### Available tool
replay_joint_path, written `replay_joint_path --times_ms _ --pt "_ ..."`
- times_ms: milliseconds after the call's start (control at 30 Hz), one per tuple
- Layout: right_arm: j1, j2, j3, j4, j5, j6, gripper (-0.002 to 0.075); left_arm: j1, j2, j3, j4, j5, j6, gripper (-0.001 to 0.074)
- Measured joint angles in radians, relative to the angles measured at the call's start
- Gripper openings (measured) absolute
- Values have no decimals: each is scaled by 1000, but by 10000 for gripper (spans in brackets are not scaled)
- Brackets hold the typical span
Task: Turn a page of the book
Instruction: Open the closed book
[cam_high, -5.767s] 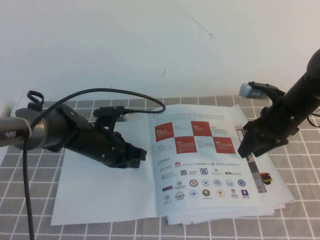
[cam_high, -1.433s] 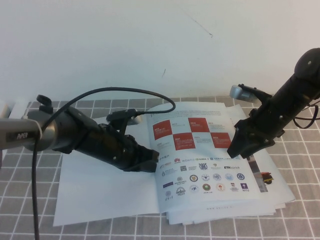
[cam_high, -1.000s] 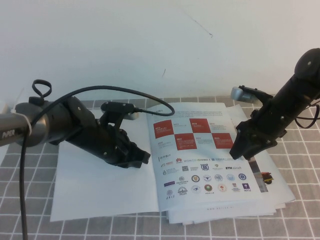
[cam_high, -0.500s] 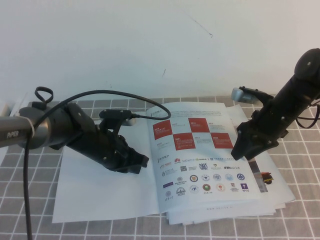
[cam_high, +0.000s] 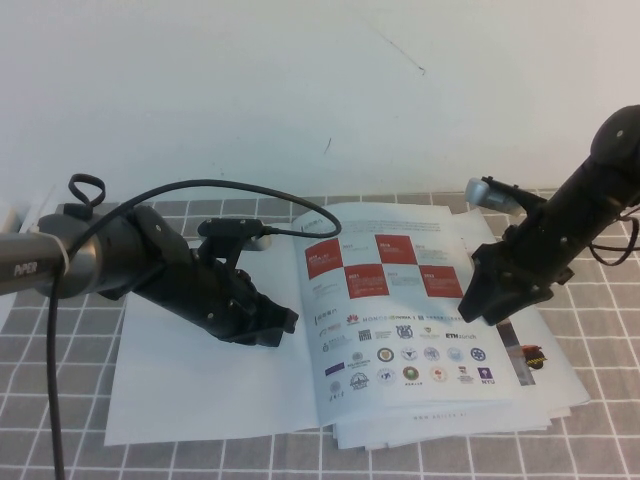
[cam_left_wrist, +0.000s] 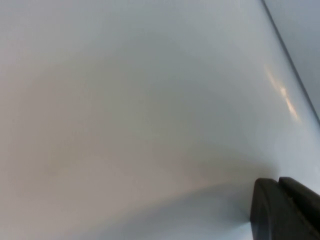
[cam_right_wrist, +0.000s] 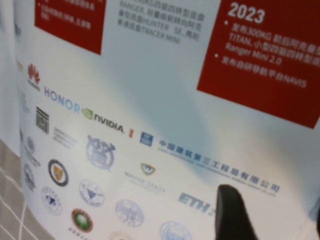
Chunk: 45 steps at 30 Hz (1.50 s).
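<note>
The book (cam_high: 330, 330) is seen lying open across the lower centre of the high view, on a table (cam_high: 60, 440) covered by a grey grid-patterned cloth. The page (cam_high: 400, 310), with red-and-white checker blocks above rows of small logos, is found right of centre, its right edge slightly lifted off the sheets beneath. A blank white sheet (cam_high: 190, 380) is spread at lower left.

The left tool (cam_high: 272, 322) is held low over the blank sheet, just left of the book's middle fold; it is fully closed, and nothing is seen held in it. A black cable (cam_high: 150, 195) is looped above the left arm.

The right tool (cam_high: 482, 300) is placed at the right edge of the page, at mid-right of the frame. In the right wrist view one dark fingertip (cam_right_wrist: 232, 212) is seen against the logo rows; how wide the tool stands, and whether the page is gripped, cannot be told.
</note>
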Motion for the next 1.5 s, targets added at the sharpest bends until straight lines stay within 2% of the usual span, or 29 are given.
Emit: replay_joint_path --times_ms 900,1167,1500 --pt "4 18 0 358 -7 -150 355 1 4 0 -26 6 31 -4" --pt "4 18 0 550 -9 -214 355 1 4 0 -26 6 31 -4" --pt "46 18 0 651 -16 -272 355 1 4 0 -30 6 29 -4"
